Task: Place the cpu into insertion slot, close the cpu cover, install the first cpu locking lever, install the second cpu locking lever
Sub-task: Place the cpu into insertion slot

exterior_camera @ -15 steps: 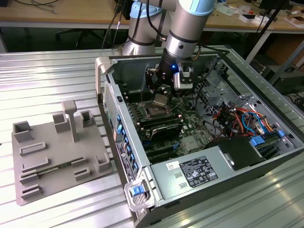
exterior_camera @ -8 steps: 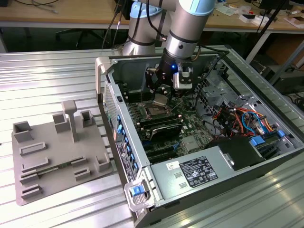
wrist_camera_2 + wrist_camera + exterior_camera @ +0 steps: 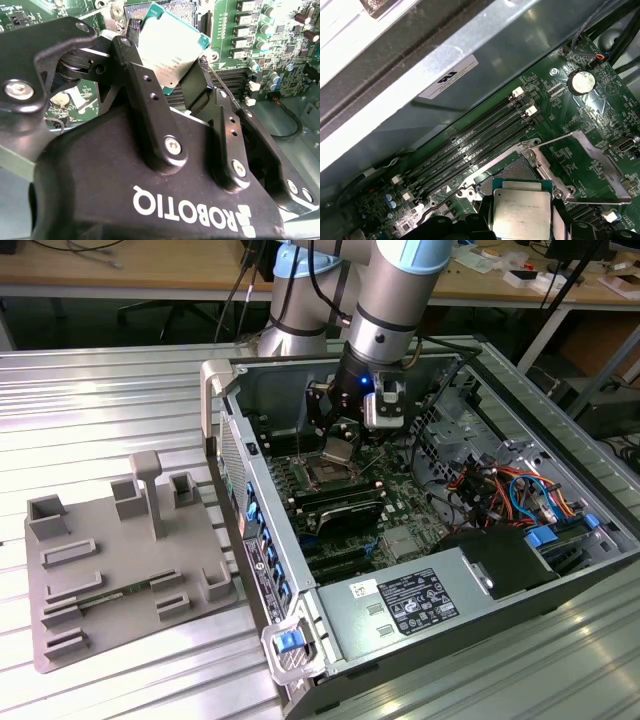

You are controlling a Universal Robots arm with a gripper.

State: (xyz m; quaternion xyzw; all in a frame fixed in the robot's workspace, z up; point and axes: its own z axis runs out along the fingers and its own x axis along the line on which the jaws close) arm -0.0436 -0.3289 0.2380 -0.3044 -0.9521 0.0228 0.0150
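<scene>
Pincer [image 3: 163,62] clamped on the cpu [image 3: 170,42] by opposite edges; insertion slot [image 3: 512,167] just beneath its fingertips, cpu cover [image 3: 605,160] open alongside

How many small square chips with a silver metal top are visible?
1. The small square silver-topped cpu is held in the black gripper, over the dark square insertion slot. Others may be hidden.

Seen across my camera views: white lettering, upside down, across the black body of the gripper [image 3: 165,57]; faint print on the cpu [image 3: 521,212]; a printed white label [image 3: 405,602] on the power supply [image 3: 355,640]; a white sticker [image 3: 447,76] on the case wall [image 3: 485,35].
</scene>
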